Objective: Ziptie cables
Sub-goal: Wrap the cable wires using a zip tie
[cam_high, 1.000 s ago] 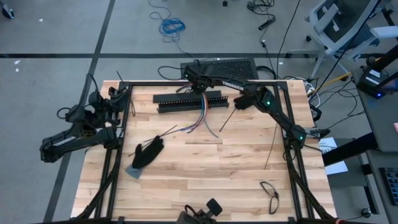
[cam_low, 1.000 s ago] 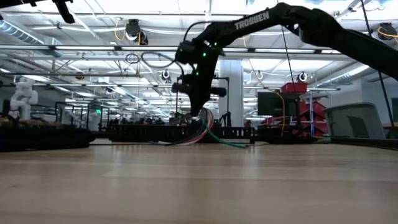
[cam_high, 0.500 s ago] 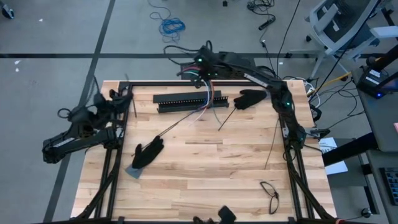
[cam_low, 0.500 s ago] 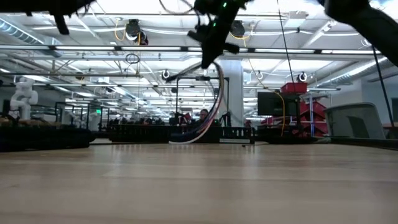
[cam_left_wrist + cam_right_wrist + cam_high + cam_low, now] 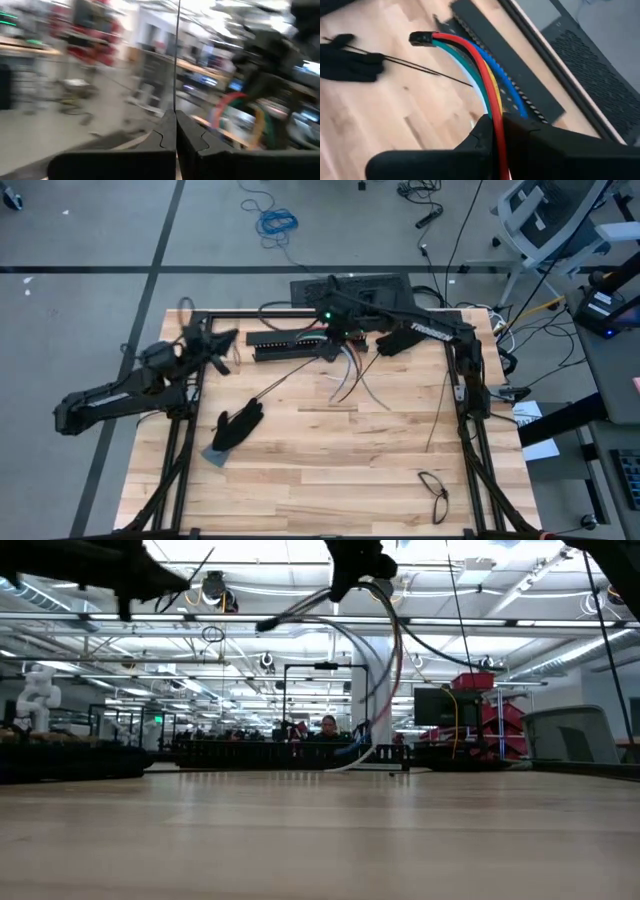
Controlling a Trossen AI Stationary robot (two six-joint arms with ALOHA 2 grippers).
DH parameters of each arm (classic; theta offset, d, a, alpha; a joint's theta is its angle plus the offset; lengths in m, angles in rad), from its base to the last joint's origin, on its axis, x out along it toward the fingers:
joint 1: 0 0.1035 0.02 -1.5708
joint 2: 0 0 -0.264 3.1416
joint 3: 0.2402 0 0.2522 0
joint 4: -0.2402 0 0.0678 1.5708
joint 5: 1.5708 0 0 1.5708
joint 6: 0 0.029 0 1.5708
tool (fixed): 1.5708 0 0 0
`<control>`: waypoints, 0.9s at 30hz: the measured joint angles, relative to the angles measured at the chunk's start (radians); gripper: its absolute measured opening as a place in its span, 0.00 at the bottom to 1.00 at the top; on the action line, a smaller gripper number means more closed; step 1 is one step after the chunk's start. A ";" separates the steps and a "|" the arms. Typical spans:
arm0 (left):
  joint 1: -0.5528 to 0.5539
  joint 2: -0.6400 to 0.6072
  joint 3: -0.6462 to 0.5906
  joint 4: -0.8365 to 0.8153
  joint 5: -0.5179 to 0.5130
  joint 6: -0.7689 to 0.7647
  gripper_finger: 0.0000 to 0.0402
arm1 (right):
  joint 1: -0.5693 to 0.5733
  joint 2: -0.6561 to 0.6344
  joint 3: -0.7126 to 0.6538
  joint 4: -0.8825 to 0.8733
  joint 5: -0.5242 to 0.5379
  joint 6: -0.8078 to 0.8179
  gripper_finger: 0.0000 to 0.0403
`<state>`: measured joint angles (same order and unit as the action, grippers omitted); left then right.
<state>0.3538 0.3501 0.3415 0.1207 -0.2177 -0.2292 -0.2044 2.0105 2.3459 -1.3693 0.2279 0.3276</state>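
Since the right arm reaches across the far side of the bench (image 5: 300,470) in the high view, its right pincer (image 5: 328,340) sits above the slotted bar (image 5: 285,343), clenched on the cables (image 5: 350,380); their loose ends fan down onto the wood just in front of the bar. Holding them lifted likely gathers the bundle so a tie can go round it. The left pincer (image 5: 222,345) is near the bench's left edge, well apart from the bundle, clenched on a thin black strip (image 5: 184,307), likely the zip tie. The left part of the slotted bar lies between the two pincers; a black glove (image 5: 238,425) lies nearer the front left, another glove (image 5: 402,339) just right of the bundle, glasses (image 5: 434,490) at the front right. Frame rails run along both side edges, so sideways room is tight there.

Low view: cables (image 5: 380,670) hang in an arc from high up, ends reaching the bench by the bar (image 5: 290,754). Front of the bench is open.

Left wrist view: fingers (image 5: 165,137) pressed together on the thin strip (image 5: 177,55), which stands straight up; the coloured cables (image 5: 240,107) show blurred ahead.

Right wrist view: fingers (image 5: 485,132) closed on the bundle (image 5: 480,65): red, blue, yellow, green, white, capped by a black end (image 5: 420,38). Bar (image 5: 510,80) passes beneath, and loose thin strips (image 5: 415,67) and a glove (image 5: 347,62) lie on the wood beyond.
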 joint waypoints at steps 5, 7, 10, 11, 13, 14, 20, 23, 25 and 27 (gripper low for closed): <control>-0.001 0.184 0.013 0.142 0.230 0.001 0.00 | 0.058 0.003 0.000 0.024 0.001 0.007 0.03; 0.001 0.244 0.032 0.141 0.235 0.013 0.00 | 0.075 0.003 0.000 0.025 0.000 0.019 0.03; 0.006 0.329 0.038 0.268 0.268 0.061 0.00 | 0.098 0.003 0.000 0.040 0.000 0.024 0.03; 0.008 0.355 0.040 0.334 0.276 0.072 0.00 | 0.105 0.004 0.000 0.049 0.001 0.024 0.03; 0.018 0.392 0.040 0.470 0.278 0.082 0.00 | 0.117 0.007 0.000 0.075 0.003 0.025 0.03; 0.027 0.412 0.040 0.533 0.279 0.081 0.00 | 0.120 0.009 0.000 0.078 0.004 0.027 0.03; 0.084 0.488 0.041 0.776 0.312 -0.032 0.00 | 0.121 0.010 0.000 0.083 0.043 0.037 0.03; 0.092 0.501 0.041 0.829 0.379 -0.101 0.00 | 0.118 0.009 0.000 0.102 0.060 0.030 0.03; 0.091 0.501 0.041 0.857 0.426 -0.132 0.00 | 0.114 0.009 0.000 0.124 0.058 0.028 0.03; 0.091 0.500 0.041 0.878 0.476 -0.157 0.00 | 0.114 0.009 0.000 0.140 0.058 0.021 0.03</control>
<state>0.4450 0.8503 0.3824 0.9989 0.2585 -0.3858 -0.0906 2.0193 2.3459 -1.2295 0.2858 0.3491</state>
